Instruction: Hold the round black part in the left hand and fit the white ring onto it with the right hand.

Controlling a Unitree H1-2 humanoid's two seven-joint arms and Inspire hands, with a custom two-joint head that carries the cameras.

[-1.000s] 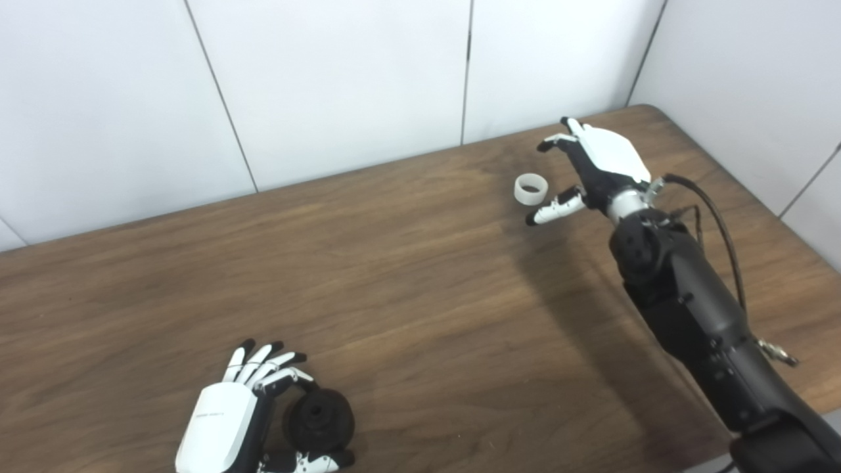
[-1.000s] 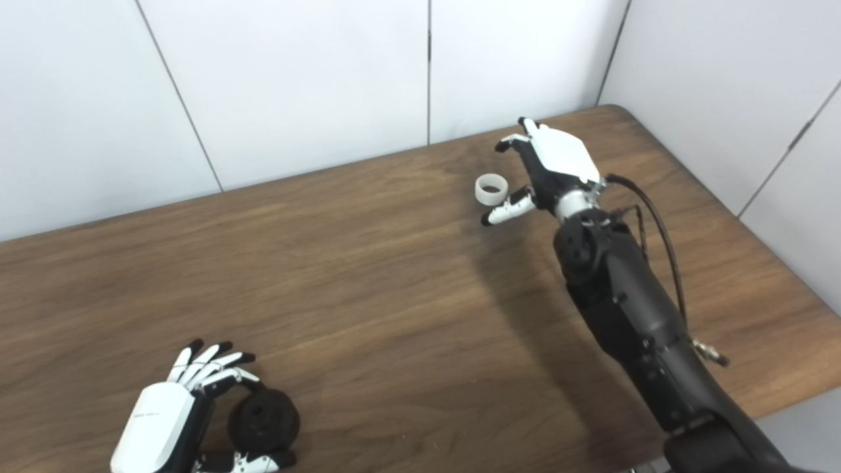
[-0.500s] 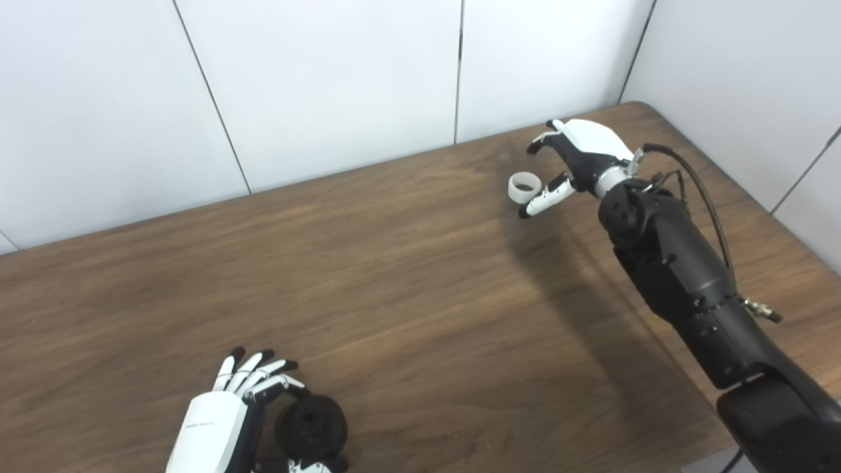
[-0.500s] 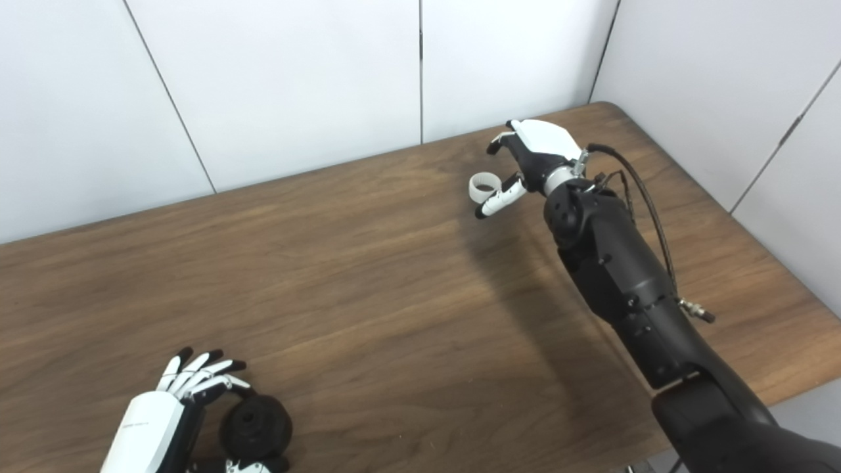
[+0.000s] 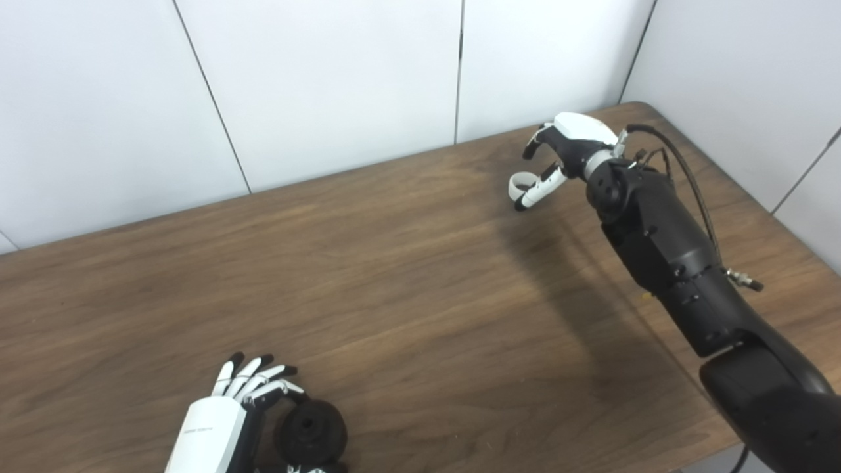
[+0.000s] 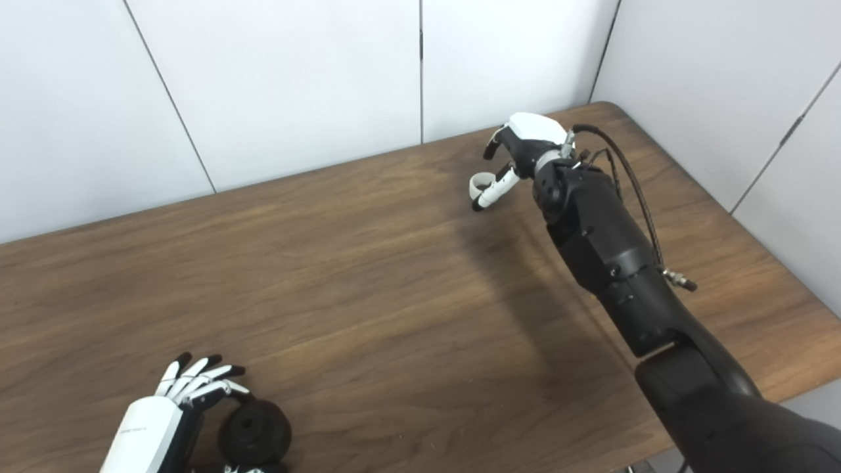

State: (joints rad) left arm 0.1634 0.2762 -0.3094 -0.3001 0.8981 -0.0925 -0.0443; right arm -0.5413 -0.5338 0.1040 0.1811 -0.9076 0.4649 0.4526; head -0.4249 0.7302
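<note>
Left hand (image 5: pixel 217 430) cups the black part (image 5: pixel 310 432) loosely on the surface (image 5: pixel 407 309); right hand (image 5: pixel 558 154), fingers apart, brackets the white ring (image 5: pixel 517 186), thumb in front of it

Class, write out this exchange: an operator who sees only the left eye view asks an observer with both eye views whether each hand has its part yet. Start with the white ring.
Operator: Has the right hand closed on the white ring?
Observer: Not yet. The right eye view shows the ring's left rim clear of the thumb, resting on the table, with the fingers arched apart above it.
Operator: And the round black part?
Observer: From that eye it lies flat, with the left hand laying fingers on its far rim and a bit of thumb at the near side.
</note>
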